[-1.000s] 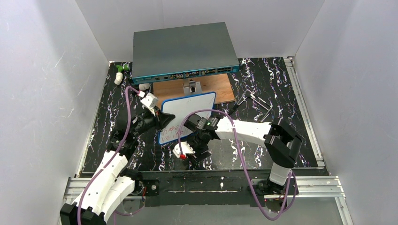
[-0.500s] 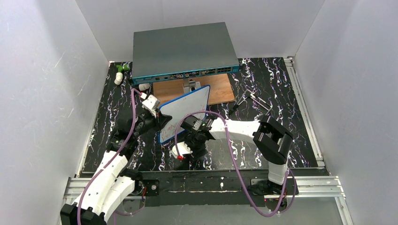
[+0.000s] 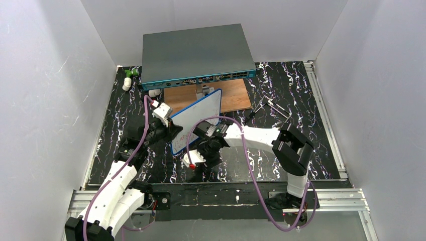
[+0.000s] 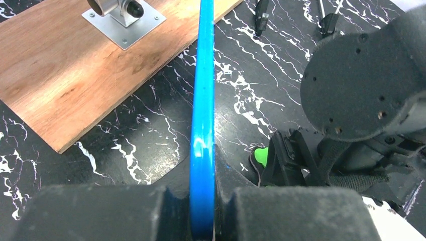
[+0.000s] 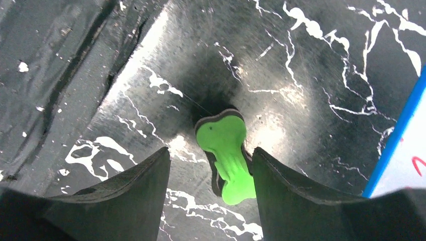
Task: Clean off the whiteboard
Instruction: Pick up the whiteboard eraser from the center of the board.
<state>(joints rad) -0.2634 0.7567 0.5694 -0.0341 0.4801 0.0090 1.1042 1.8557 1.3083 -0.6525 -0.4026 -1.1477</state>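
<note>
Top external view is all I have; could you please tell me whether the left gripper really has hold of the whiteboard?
Observer: Yes. In the left wrist view the left gripper is shut on the blue frame of the whiteboard, which that camera sees edge-on.
Operator: Thank you. And what sits under the right gripper?
Observer: The right wrist view shows a green eraser with a dark base between the fingers of the right gripper. The fingers stand apart, with a clear gap on one side of the eraser, so it is not clamped.
</note>
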